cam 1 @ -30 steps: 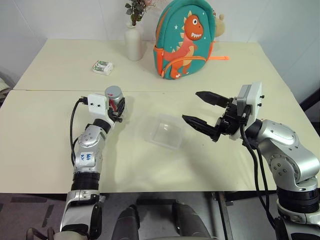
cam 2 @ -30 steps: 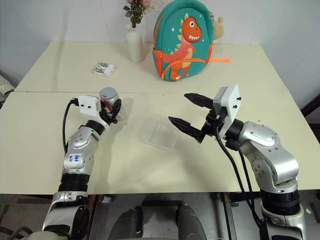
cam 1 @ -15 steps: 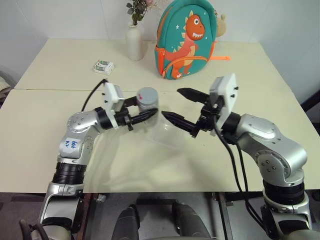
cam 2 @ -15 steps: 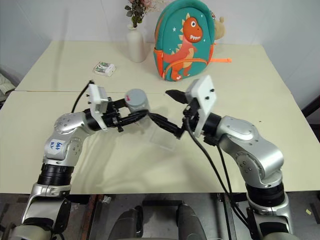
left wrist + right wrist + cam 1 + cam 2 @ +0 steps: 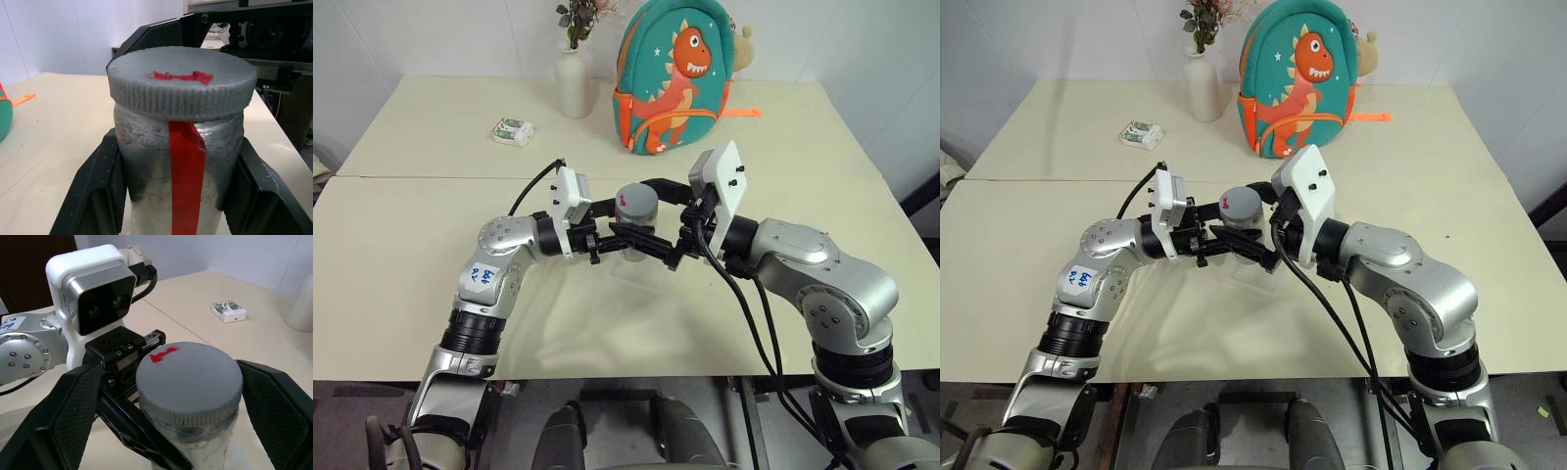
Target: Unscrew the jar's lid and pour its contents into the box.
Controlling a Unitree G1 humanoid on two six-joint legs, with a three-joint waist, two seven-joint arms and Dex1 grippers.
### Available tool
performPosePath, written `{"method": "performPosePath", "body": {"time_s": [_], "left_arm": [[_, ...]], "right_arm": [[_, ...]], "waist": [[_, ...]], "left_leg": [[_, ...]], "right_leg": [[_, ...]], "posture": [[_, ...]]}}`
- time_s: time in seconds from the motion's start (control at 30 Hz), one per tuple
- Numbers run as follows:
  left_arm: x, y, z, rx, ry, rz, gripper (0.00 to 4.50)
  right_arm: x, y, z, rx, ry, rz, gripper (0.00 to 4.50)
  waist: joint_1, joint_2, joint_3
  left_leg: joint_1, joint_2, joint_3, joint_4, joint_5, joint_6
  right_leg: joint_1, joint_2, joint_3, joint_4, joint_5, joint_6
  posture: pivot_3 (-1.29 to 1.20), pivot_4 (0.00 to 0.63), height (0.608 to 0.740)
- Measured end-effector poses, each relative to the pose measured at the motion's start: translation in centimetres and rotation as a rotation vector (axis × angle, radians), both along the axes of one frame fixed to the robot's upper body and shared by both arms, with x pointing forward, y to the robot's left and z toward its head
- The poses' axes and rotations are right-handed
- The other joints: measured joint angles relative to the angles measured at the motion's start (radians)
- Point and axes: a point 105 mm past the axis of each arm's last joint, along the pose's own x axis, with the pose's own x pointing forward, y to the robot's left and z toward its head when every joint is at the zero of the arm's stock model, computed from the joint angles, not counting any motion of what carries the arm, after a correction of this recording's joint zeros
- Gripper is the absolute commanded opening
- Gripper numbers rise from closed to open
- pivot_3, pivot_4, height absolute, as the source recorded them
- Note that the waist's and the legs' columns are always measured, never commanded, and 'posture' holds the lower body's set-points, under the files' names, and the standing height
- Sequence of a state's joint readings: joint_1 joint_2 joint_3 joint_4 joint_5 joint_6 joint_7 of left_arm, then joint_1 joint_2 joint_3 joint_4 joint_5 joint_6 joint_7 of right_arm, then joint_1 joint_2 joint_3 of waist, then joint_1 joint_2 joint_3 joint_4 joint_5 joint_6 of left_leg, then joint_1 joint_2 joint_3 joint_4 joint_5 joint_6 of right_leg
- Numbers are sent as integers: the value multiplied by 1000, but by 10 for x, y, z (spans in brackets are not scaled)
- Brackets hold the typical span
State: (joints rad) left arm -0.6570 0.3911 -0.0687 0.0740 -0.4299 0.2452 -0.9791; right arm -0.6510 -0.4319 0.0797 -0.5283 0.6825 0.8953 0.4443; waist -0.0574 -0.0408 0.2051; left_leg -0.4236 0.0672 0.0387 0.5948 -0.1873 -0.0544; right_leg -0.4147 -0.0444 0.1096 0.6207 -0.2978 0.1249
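My left gripper (image 5: 625, 235) is shut on the jar (image 5: 186, 166), a clear cylinder with a red streak, and holds it upright over the box (image 5: 644, 276). The grey lid (image 5: 636, 201) with its red mark sits on the jar. My right gripper (image 5: 168, 369) is open, and its black fingers (image 5: 66, 416) stand on either side of the lid with a gap to it. The left fingers (image 5: 105, 186) press the jar's sides below the lid. The contents look white.
A white vase (image 5: 574, 83) and a teal dinosaur backpack (image 5: 674, 78) stand at the back of the table (image 5: 401, 245). A small white-and-green packet (image 5: 513, 131) lies at the back left. Cables hang from both wrists.
My left gripper has carried the jar to the right, over the box, and now points right. My right gripper has moved left, and its open fingers now flank the lid.
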Motion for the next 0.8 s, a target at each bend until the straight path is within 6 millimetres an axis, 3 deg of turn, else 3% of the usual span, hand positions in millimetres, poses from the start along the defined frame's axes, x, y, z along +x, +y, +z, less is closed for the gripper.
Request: {"method": "performPosePath", "body": {"time_s": [0.27, 0.37, 0.5, 0.8], "left_arm": [[0, -1, 0, -4, 5, -2, 2086], [0, -3, -1, -9, 8, -7, 2086], [-1, -4, -1, -8, 15, -13, 2086], [-2, -4, -2, -2, 33, -19, 2086]], "right_arm": [[4, 0, -2, 6, 12, -9, 4500], [4, 1, 0, 18, 4, -4, 3851], [7, -2, 1, 26, -3, -24, 2627], [8, -2, -1, 28, 6, -16, 2605]], "waist": [[0, 0, 0], [0, 0, 0], [0, 0, 0], [0, 0, 0]], "left_leg": [[0, 0, 0, 0, 0, 0], [0, 0, 0, 0, 0, 0], [0, 0, 0, 0, 0, 0], [0, 0, 0, 0, 0, 0]], "right_leg": [[0, 0, 0, 0, 0, 0], [0, 0, 0, 0, 0, 0], [0, 0, 0, 0, 0, 0], [0, 0, 0, 0, 0, 0]], "posture": [[0, 150, 740], [0, 150, 740], [0, 150, 740], [0, 150, 740]]}}
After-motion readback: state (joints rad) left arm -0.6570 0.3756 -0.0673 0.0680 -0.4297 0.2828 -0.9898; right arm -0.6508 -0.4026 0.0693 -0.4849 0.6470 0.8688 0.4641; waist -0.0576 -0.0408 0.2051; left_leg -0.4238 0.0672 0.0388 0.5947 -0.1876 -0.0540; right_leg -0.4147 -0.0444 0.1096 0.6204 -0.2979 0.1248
